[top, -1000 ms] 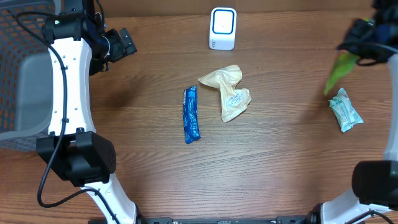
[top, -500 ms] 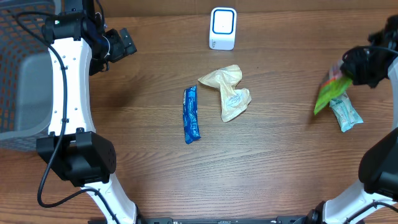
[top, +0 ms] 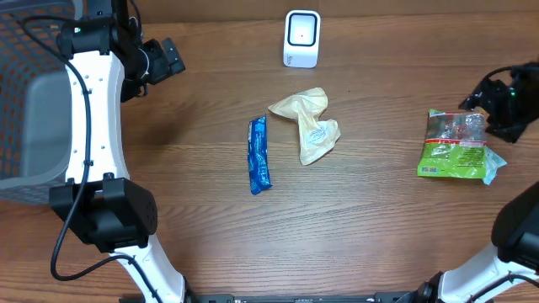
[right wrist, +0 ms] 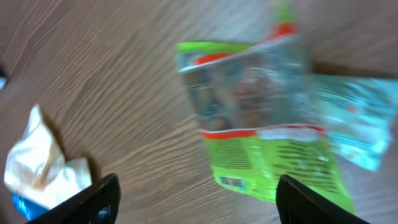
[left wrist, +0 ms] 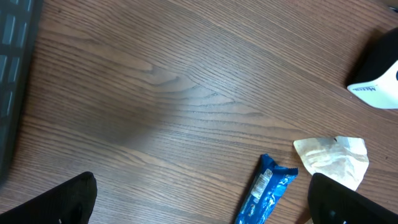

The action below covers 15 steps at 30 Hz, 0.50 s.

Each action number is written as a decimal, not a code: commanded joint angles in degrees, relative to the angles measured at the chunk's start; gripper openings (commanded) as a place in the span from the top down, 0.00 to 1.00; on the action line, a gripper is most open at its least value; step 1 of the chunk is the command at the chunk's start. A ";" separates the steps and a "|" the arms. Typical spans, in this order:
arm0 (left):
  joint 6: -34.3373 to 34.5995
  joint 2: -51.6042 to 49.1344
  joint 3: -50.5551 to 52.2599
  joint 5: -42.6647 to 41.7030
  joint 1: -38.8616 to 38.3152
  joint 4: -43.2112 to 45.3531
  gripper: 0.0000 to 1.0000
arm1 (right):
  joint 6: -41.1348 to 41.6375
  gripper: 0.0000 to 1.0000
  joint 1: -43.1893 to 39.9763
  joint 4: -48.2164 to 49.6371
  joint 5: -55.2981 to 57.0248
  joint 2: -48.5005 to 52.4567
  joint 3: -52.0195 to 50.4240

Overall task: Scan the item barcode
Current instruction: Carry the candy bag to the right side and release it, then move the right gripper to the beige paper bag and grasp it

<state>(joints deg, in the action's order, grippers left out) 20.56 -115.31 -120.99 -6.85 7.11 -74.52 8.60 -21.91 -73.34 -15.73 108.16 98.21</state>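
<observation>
A green snack packet (top: pixel 455 147) lies flat on the table at the far right, its right edge over a teal packet (top: pixel 495 164). My right gripper (top: pixel 498 103) hovers just beyond it, open and holding nothing. In the right wrist view the green packet (right wrist: pixel 267 124) lies free on the wood between and beyond my spread fingers (right wrist: pixel 99 199), a small barcode at its near corner. The white barcode scanner (top: pixel 301 39) stands at the back centre. My left gripper (top: pixel 164 59) is open above the back left of the table, with nothing in it.
A blue bar (top: pixel 259 155) and a crumpled cream bag (top: pixel 310 124) lie mid-table. Both show in the left wrist view, the blue bar (left wrist: pixel 267 193) beside the cream bag (left wrist: pixel 333 155). A grey mesh basket (top: pixel 25 101) stands at the left edge.
My right gripper came down with the green packet and opened. The packet now lies flat on the table, partly over the teal packet. The left arm has not moved.
</observation>
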 commanded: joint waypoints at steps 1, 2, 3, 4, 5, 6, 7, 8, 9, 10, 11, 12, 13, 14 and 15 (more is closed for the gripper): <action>-1.27 -0.20 0.20 -0.20 -0.17 0.17 0.00 | -5.60 0.19 6.67 0.35 -2.80 -1.42 4.46; -1.29 -0.20 0.20 -0.20 -0.17 0.17 0.00 | -6.01 0.19 9.22 0.76 -2.78 -1.42 5.09; -1.29 -0.20 0.20 -0.20 -0.17 0.17 0.00 | -6.25 0.19 11.54 1.46 -2.71 -1.42 5.31; -1.29 -0.20 0.20 -0.20 -0.17 0.17 0.00 | -6.62 0.19 13.88 2.34 -2.32 -1.42 5.38; -1.29 -0.20 0.20 -0.20 -0.17 0.17 0.00 | -7.21 0.18 16.74 3.48 -1.62 -1.40 5.35; -1.29 -0.20 0.20 -0.20 -0.17 0.17 0.00 | -7.19 0.17 19.69 4.66 -0.17 -1.40 5.29; -1.29 -0.20 0.20 -0.20 -0.17 0.17 0.00 | -7.19 0.16 23.50 6.45 2.47 -1.40 4.96; -1.29 -0.20 0.20 -0.20 -0.17 0.17 0.00 | -7.19 0.14 25.31 7.26 3.98 -1.40 4.83; -1.29 -0.20 0.20 -0.20 -0.17 0.17 0.00 | -7.19 0.14 28.06 8.33 6.36 -1.40 4.70; -1.27 -0.20 0.20 -0.22 -0.17 0.17 0.00 | -7.26 0.13 30.64 9.18 8.70 -1.33 4.52; -1.29 -0.20 0.20 -0.20 -0.17 0.17 0.00 | -8.11 0.13 34.93 10.34 12.35 -1.25 4.11; -1.27 -0.20 0.20 -0.20 -0.17 0.17 0.00 | -8.61 0.13 37.13 10.84 13.68 -1.01 3.93; -1.27 -0.20 0.20 -0.20 -0.17 0.17 0.00 | -9.18 0.13 39.47 11.43 14.51 -0.63 3.76; -1.29 -0.20 0.20 -0.20 -0.17 0.17 0.00 | -9.38 0.13 41.13 11.85 15.23 -0.28 3.65; -1.29 -0.20 0.20 -0.20 -0.17 0.17 0.00 | -9.49 0.13 42.73 12.15 16.41 0.33 3.58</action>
<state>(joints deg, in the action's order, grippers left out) 20.56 -115.31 -120.99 -6.85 7.09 -74.52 1.02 16.58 -62.02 -6.04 108.18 102.08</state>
